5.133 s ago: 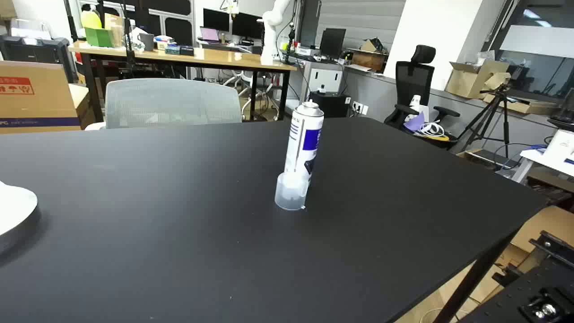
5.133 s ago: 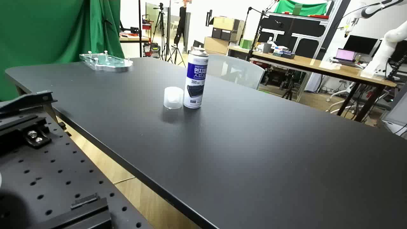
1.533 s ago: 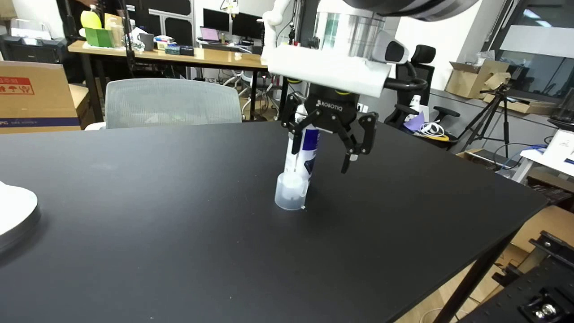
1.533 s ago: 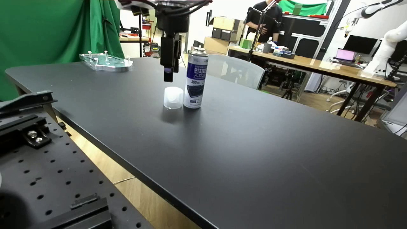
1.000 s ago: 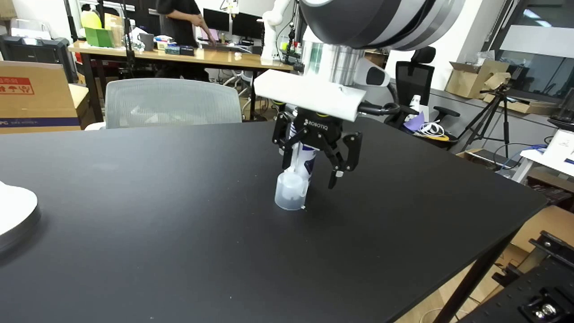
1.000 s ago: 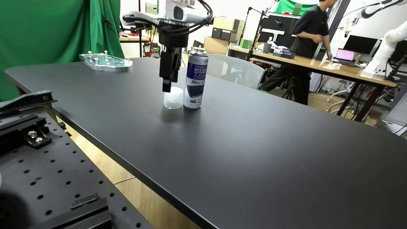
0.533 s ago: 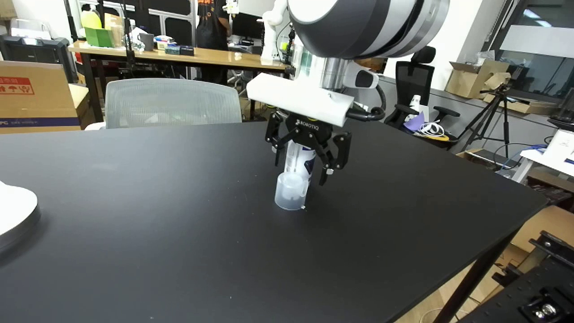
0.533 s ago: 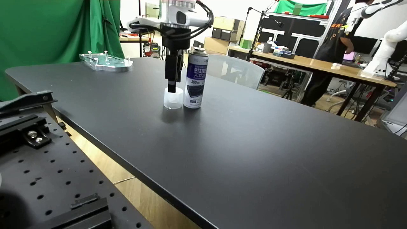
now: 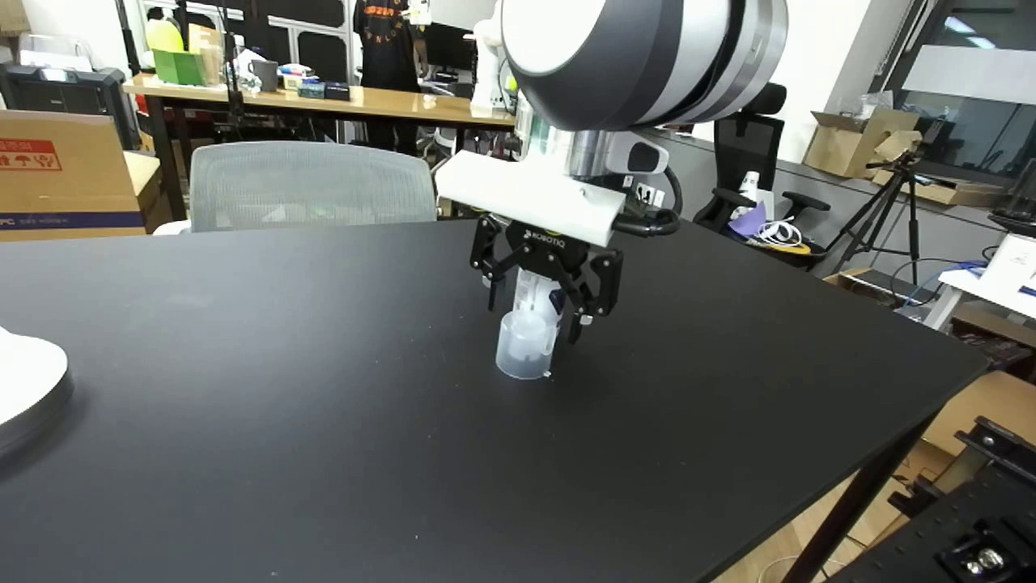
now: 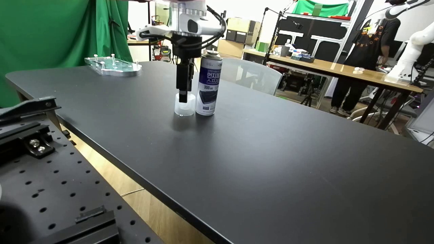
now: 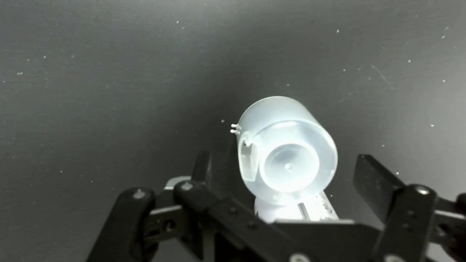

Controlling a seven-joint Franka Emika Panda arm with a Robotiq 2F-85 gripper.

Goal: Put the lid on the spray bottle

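On the black table (image 10: 288, 162), well in from its edges, the clear lid (image 11: 287, 153) stands low between your empty gripper's (image 11: 285, 165) wide-spread fingers (image 11: 375, 185), a gap each side.

This looks like a robotics lab with some office furniture. In both exterior views a white robot arm (image 10: 408, 56) stands at the end of a wooden desk (image 9: 405, 102) in the background. A dark perforated plate (image 10: 91, 189), a green curtain (image 10: 51, 34) and a tripod (image 9: 900, 172) suit a lab; a black chair (image 9: 749, 154) (the wheeled-desk sort, with headrest) suits an office.
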